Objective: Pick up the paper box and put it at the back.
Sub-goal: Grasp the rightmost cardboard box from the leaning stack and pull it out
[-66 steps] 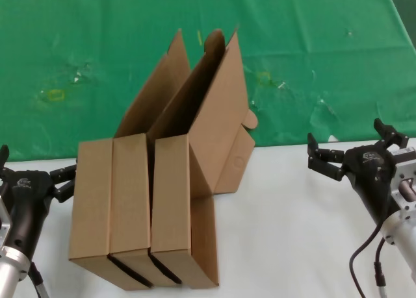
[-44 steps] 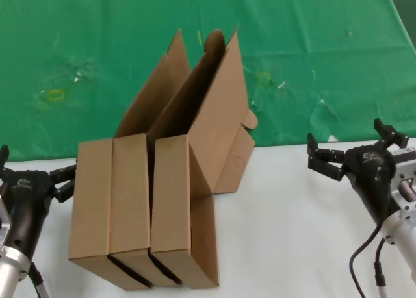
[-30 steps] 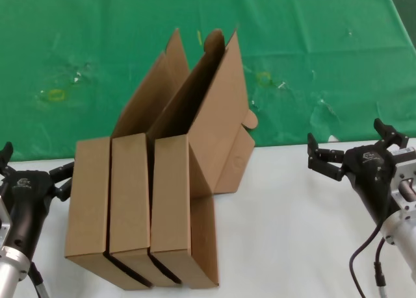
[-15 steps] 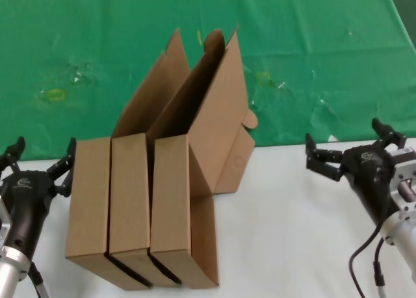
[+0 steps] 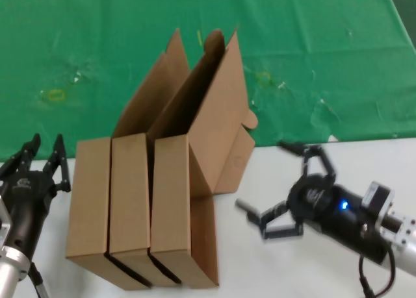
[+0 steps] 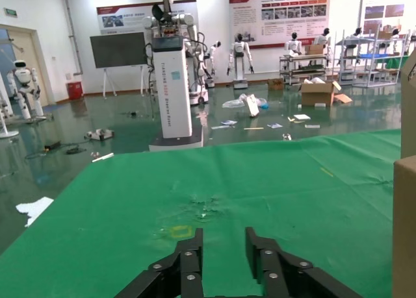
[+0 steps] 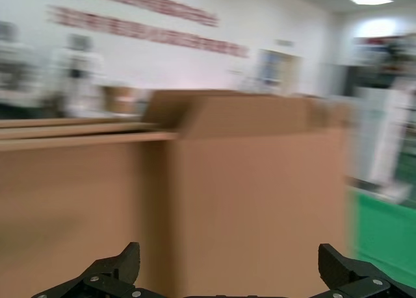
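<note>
Three alike brown paper boxes stand side by side on the white table, their lids open and leaning back. My right gripper (image 5: 263, 176) is open wide, low over the table, just right of the rightmost paper box (image 5: 172, 200) and facing its side. In the right wrist view that box (image 7: 247, 181) fills the space ahead of the gripper (image 7: 229, 265). My left gripper (image 5: 42, 156) is beside the leftmost box (image 5: 88, 200), apart from it, with a narrow gap between its fingers and nothing in it. The green cloth (image 5: 97, 38) lies behind the boxes.
The white tabletop (image 5: 273, 265) runs under and to the right of the boxes. The cloth (image 6: 260, 181) has creases and a yellowish stain (image 5: 55, 95). The leftmost box's edge (image 6: 404, 233) shows in the left wrist view.
My right arm has swung left toward the boxes, its open gripper now facing the rightmost box. My left gripper's fingers have drawn closer together and turned upward.
</note>
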{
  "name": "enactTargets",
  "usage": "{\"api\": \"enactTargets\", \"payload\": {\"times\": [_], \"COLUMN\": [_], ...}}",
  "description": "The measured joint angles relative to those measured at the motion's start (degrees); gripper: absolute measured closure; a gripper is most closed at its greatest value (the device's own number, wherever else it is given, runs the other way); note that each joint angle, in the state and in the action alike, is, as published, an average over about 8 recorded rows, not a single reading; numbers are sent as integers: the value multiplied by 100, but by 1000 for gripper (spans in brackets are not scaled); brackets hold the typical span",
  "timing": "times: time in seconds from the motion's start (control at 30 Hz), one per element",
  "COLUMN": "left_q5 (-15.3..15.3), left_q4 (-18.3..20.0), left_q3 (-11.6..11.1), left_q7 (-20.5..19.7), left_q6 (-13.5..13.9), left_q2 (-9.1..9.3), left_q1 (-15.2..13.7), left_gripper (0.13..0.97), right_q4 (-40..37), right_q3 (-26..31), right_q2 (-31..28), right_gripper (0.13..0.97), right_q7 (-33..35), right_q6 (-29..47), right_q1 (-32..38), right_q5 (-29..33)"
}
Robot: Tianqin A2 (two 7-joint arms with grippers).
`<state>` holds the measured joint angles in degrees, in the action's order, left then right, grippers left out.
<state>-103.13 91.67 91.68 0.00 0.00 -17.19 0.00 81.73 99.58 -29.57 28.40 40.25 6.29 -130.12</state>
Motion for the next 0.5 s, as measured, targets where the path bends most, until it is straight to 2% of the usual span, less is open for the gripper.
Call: {"api": "enactTargets", "payload": {"times": [0.07,0.2,0.5], "left_q5": [0,0,0], "left_q4": [0,0,0], "left_q3": [0,0,0], "left_q7": [0,0,0], "left_q6": [0,0,0], "left_q2": [0,0,0], "left_q1": [0,0,0], "left_gripper": [781,781,902], "right_q4": [-202,-569,-901], "right_q3": [274,596,873], "right_q2": [-192,-264,1], "right_gripper": [129,129,129], "right_q7": [164,309,437], "right_q6": [488,1309,2166], "right_q1": [177,481,746], "right_q5": [-151,-45,610]}}
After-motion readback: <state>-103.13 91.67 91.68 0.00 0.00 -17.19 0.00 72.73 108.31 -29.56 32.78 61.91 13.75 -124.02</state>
